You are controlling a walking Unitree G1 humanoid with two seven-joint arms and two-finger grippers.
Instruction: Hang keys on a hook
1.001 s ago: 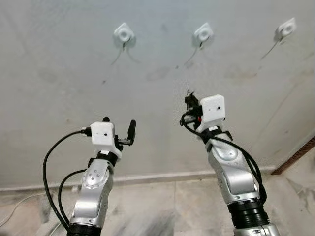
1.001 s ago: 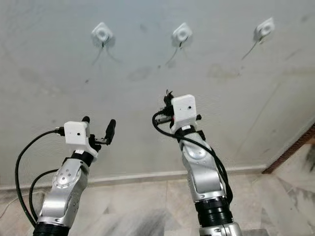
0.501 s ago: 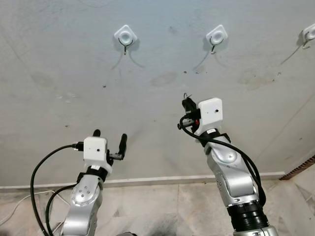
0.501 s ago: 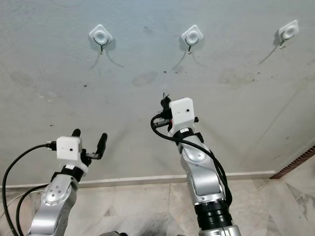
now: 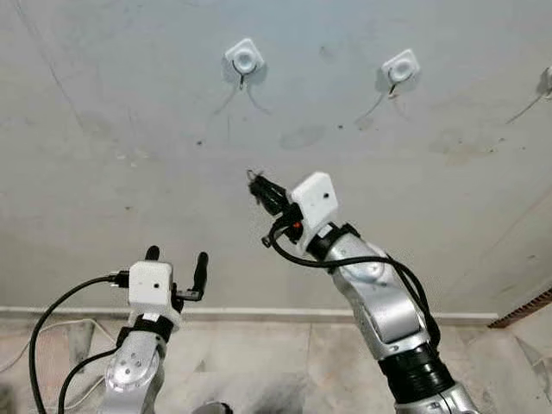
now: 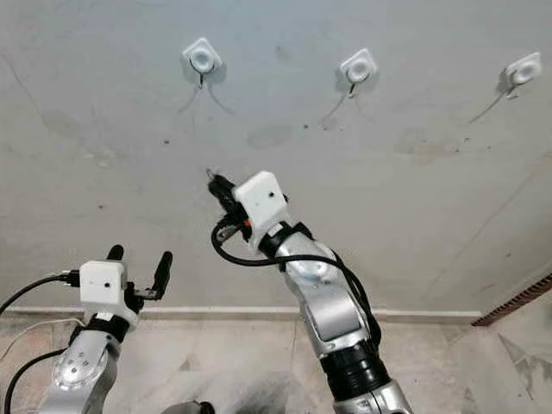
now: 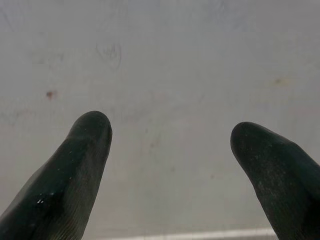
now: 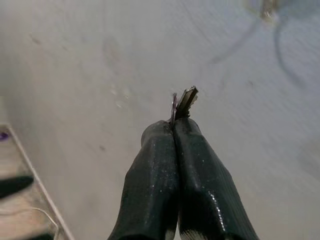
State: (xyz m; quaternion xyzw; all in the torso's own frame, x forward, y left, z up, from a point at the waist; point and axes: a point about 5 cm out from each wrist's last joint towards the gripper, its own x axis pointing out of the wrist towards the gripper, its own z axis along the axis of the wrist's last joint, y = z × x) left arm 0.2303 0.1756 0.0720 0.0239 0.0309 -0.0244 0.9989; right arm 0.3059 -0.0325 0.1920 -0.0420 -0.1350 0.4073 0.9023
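**Mia:** What is the biggest thing here?

**Ben:** The grey wall [image 5: 129, 103]. It stands in front of both sets of fingers. Down low it meets the floor [image 5: 285, 362].

**Mia:** And the arms?

**Ben:** The right arm [image 5: 379, 302] is raised high and leans toward the robot's left. The left arm [image 5: 134, 371] is lower.

**Mia:** What are the left fingers [image 7: 75, 170] doing?

**Ben:** The left gripper [image 5: 177, 260] has its fingers spread wide apart. Nothing is between them, just wall ahead.

**Mia:** And the right fingers [image 8: 165, 175]?

**Ben:** The right gripper [image 8: 174, 122] has its fingers pressed tight together. They pinch the keys [image 8: 184, 102]. A bit of key and a thin ring poke out past the tips.

**Mia:** Where are the hooks?

**Ben:** Up on the wall, on little white pads. The left hook [image 5: 243, 60] is above the right fingers and well apart from the keys. The middle hook [image 5: 399, 67] is farther to the robot's right. One more hook [image 6: 523, 71] is farther right again.

**Mia:** Are the keys touching a hook?

**Ben:** No. They are in the air near the wall, below the left hook.
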